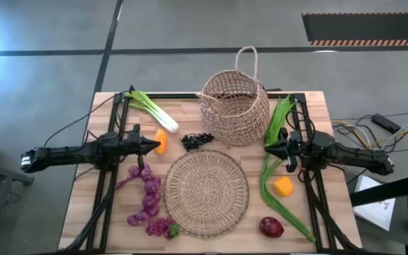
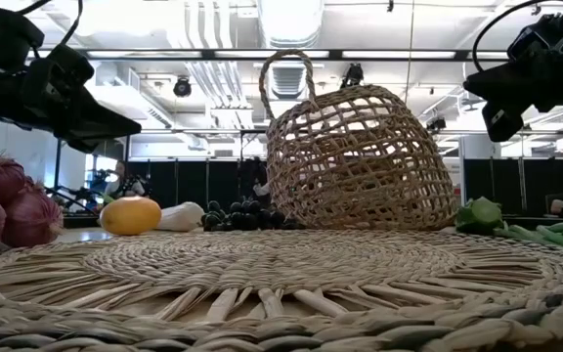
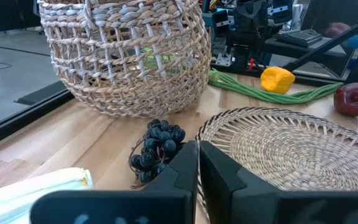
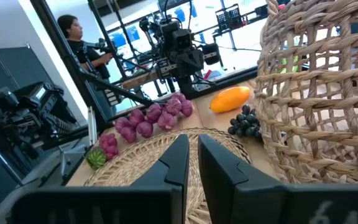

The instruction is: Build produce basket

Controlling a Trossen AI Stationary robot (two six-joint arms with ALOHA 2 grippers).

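Both grippers, left gripper [image 1: 154, 146] and right gripper [image 1: 270, 150], hover empty with jaws together flanking the wicker basket [image 1: 235, 105], produce like grapes [image 1: 197, 140] scattered around it, likely awaiting first pick.

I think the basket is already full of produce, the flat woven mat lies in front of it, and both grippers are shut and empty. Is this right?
Not quite: the basket is not full. The high view shows the produce on the table around it: leek, dark grapes, red apple. The rest holds: the flat woven mat lies in front, and the left gripper and right gripper are shut and empty.
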